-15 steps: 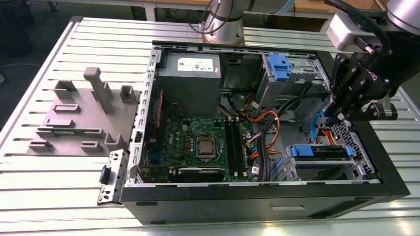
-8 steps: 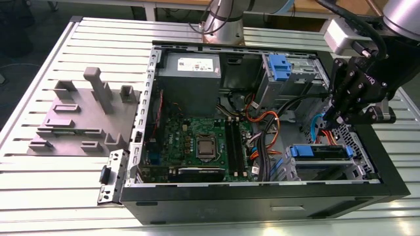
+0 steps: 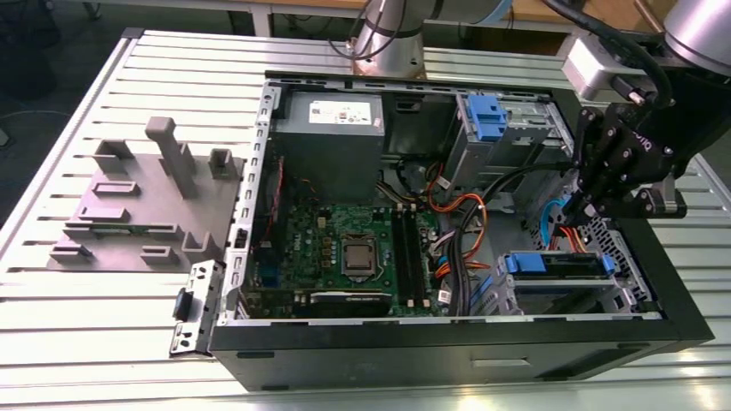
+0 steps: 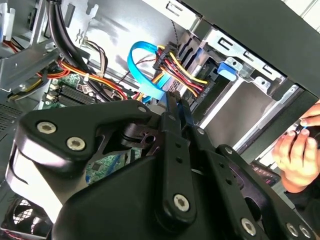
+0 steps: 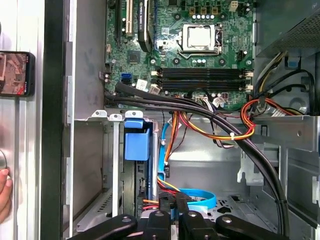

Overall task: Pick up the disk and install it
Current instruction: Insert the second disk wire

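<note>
In the exterior view my gripper (image 3: pixel 585 212) hangs clenched, with a cable between the jaws, inside the open computer case (image 3: pixel 457 342) near its 3 o'clock side. Just beside it, toward 7 o'clock, the disk (image 3: pixel 554 264) sits in the drive cage, its blue carrier facing up. Farther off, the motherboard (image 3: pixel 342 248) lies toward 9 o'clock and the grey power supply (image 3: pixel 331 128) toward 10 o'clock. The case rests on the slatted tabletop (image 3: pixel 115 325).

One open computer case (image 3: pixel 457 342), one motherboard (image 3: pixel 342 248), one power supply (image 3: pixel 331 128), two blue drive carriers (image 3: pixel 485 116) (image 3: pixel 554 264), one grey fixture block (image 3: pixel 137 205), one gripper (image 3: pixel 585 205).
</note>
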Available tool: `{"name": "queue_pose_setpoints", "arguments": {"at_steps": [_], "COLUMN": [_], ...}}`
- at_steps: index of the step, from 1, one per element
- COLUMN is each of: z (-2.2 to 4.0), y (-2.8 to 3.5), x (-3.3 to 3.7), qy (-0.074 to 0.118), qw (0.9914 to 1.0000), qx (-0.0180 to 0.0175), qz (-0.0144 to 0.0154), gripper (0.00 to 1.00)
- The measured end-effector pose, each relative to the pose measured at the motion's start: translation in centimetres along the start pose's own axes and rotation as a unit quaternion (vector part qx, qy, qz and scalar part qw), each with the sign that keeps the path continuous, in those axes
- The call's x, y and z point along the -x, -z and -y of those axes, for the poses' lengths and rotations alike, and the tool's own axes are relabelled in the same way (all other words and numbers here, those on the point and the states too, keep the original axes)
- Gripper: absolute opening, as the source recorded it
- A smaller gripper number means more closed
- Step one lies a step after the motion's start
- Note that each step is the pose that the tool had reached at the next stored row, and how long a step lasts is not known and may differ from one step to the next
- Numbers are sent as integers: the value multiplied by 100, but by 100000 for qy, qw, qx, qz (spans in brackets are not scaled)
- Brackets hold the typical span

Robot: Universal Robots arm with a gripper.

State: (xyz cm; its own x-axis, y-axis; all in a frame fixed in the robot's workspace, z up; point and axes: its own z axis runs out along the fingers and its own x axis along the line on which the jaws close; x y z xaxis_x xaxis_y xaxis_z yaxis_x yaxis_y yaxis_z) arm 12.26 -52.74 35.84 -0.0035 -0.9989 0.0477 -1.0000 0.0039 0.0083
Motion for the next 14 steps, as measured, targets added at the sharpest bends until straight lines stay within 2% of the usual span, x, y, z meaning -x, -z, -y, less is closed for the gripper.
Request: {"name": "queue_pose_setpoints", "arguments": {"at_steps": [6, 14], "z": [-33, -88], "y": [-14, -54], "x": [-71, -139], "qy": [592, 1142], "qw": [99998, 99990], "qx": [-142, -875], "qz": [43, 72], "gripper": [16, 16]}}
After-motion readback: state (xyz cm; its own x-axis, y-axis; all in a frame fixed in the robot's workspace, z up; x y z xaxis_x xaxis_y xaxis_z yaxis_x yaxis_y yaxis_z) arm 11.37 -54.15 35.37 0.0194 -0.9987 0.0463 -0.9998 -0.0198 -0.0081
